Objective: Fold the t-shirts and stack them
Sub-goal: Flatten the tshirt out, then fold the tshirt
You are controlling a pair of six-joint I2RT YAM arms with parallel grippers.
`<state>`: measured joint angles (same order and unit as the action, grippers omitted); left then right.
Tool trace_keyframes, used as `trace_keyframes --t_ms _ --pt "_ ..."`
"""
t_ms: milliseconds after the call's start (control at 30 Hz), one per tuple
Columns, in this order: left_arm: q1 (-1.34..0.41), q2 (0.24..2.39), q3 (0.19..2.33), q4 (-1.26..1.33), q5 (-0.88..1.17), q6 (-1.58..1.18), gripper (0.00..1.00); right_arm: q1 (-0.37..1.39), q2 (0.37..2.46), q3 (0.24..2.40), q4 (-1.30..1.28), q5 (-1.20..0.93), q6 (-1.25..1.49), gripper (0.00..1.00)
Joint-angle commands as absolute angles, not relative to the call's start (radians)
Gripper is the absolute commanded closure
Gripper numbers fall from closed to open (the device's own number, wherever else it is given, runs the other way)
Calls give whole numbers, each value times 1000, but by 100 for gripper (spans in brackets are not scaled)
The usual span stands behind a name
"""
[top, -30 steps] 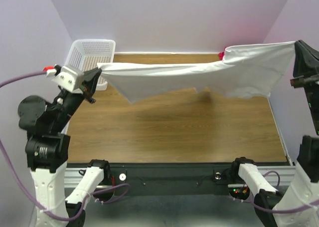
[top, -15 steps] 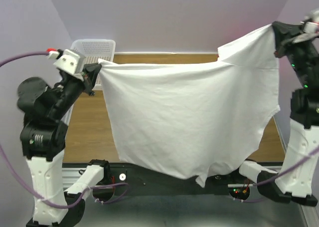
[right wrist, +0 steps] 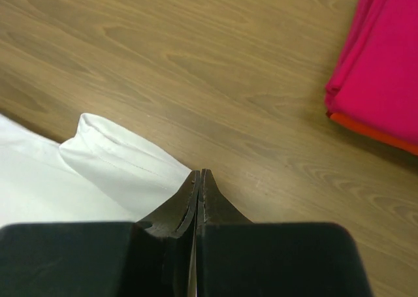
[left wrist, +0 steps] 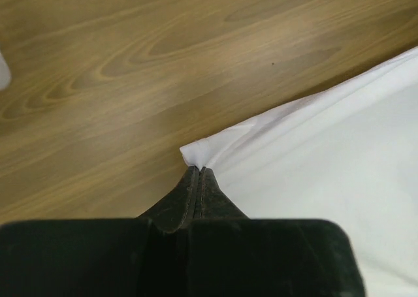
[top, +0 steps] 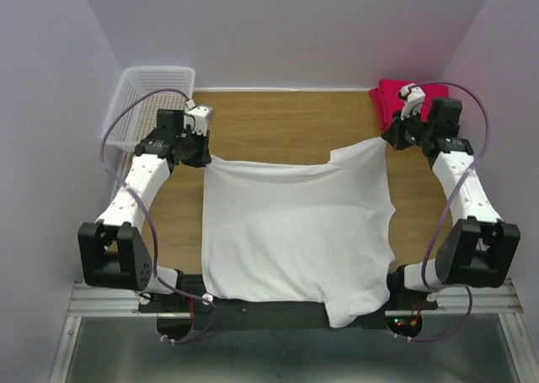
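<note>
— So how far along are they getting?
— Hardly begun on this one, I'd judge. The white shirt [top: 295,231] is being lowered spread out onto the table [top: 278,122], its near hem drooping over the edge, with no fold showing yet.
— And the grippers?
— Both are clenching. The left gripper [left wrist: 198,170] is pinching the shirt's far left corner; the right gripper [right wrist: 198,173] seems to be nipping its far right corner.
— Anything finished?
— A folded red stack [top: 387,101] is sitting just beyond the shirt's far right corner. The white one is waiting to be folded and stacked there.
</note>
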<state>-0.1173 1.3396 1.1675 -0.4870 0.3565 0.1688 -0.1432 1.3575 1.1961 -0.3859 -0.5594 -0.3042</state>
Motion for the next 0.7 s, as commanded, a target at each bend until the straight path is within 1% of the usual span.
trace_keyframes --t_ms 0,167,200,333,500,667 --pt "-129 1455 1172 -284 318 163 100 -147 1442 1203 -158 -568 -318 99" --pt "-126 1725 1262 -215 279 195 100 -147 1638 1307 -104 -551 -322 99" --pt "-126 1756 1284 -212 279 198 100 -147 1663 1307 -101 -552 -319 99" --pt "-123 1874 1409 -198 264 207 100 -149 1769 1419 -92 -561 -307 99" --pt "-123 1908 1491 -190 249 241 100 -147 1828 1503 -94 -568 -287 99" --pt "-118 1884 1493 -201 250 288 100 -147 1801 1532 -95 -589 -259 99"
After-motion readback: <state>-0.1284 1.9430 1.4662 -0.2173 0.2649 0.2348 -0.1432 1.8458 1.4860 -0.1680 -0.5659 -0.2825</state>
